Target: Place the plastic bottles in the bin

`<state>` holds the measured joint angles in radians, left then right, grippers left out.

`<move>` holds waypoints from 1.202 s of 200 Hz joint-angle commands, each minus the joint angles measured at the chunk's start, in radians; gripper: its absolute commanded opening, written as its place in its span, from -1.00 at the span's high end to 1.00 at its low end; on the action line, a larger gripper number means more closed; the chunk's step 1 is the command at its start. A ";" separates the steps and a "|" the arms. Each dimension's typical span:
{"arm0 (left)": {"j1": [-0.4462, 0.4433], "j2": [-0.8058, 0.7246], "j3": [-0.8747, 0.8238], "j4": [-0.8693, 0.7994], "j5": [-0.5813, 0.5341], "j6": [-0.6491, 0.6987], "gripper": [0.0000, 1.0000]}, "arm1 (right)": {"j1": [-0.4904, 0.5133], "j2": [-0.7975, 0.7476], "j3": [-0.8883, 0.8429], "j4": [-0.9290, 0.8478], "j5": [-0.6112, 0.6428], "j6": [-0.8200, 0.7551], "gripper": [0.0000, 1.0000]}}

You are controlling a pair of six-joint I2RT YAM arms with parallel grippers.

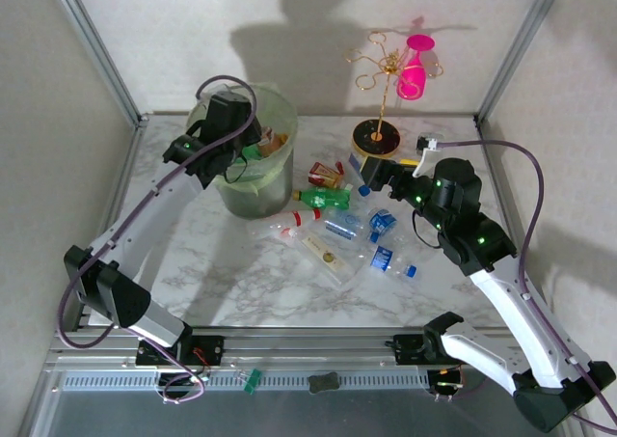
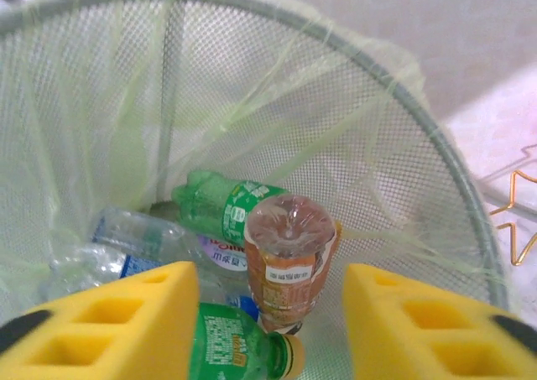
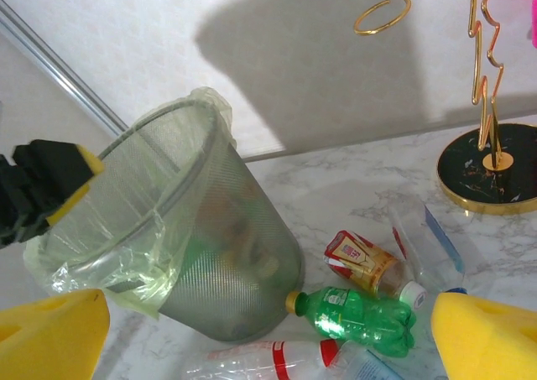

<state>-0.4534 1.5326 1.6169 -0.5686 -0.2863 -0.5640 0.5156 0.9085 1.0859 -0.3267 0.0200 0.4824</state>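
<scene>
Hovering over the bin (image 1: 275, 181) at upper left of the top view, the left claw (image 1: 229, 119) hides its tips. Its wrist view shows them spread and empty above a brown bottle (image 2: 289, 258) inside. Rightward, a green bottle (image 1: 323, 198) lies on the desk (image 1: 241, 273) among hard-to-read clear bottles (image 1: 386, 260), near the right claw (image 1: 374, 172), released wide.

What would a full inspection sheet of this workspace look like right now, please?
Surface: marble table, no spills seen.
Job's things: bin holds a brown bottle among others; several lie on the table beside it, including a loose green bottle.
Clutter: gold stand carrying a pink glass, behind the bottles.
Hands: left hand open over the bin, empty; right hand open, empty, near the loose bottles.
Cables: a purple cable loops along each arm.
Surroundings: pale walls, metal frame posts.
</scene>
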 commanded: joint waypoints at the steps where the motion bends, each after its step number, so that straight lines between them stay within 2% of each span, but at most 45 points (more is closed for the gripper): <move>1: 0.017 -0.018 0.001 0.014 0.018 0.006 0.21 | 0.003 -0.010 -0.013 0.007 0.011 -0.008 -0.97; 20: 0.025 -0.001 -0.014 0.015 0.061 -0.006 0.21 | 0.003 -0.009 -0.019 0.003 0.014 -0.012 -0.97; 53: 0.027 -0.046 -0.049 0.005 0.072 -0.011 0.03 | 0.003 0.067 -0.015 -0.086 0.002 -0.038 -0.97; 66: 0.027 -0.083 -0.067 0.013 0.106 0.005 -0.07 | 0.003 0.108 -0.016 -0.111 -0.062 -0.057 -0.97; 80: 0.028 -0.129 -0.081 0.033 0.192 0.034 -0.14 | 0.007 0.166 -0.024 -0.135 -0.212 -0.090 -0.97; 88: 0.027 -0.159 -0.091 0.051 0.229 0.042 -0.15 | 0.023 0.201 -0.027 -0.155 -0.245 -0.100 -0.97; 129: 0.019 -0.325 -0.183 0.159 0.375 0.048 -0.15 | 0.230 0.355 0.003 -0.258 -0.071 -0.181 -0.92; 152: -0.001 -0.422 -0.283 0.234 0.440 0.064 -0.15 | 0.302 0.448 0.025 -0.287 -0.015 -0.198 -0.87; 192: -0.007 -0.543 -0.385 0.222 0.398 0.118 -0.16 | 0.367 0.606 0.054 -0.332 0.072 -0.240 -0.84; 240: -0.007 -0.592 -0.414 0.193 0.381 0.155 -0.17 | 0.433 0.769 0.098 -0.384 0.198 -0.280 -0.87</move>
<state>-0.4557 0.9722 1.2186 -0.3748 0.0978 -0.4488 0.9234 1.6257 1.1450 -0.6529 0.1211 0.2394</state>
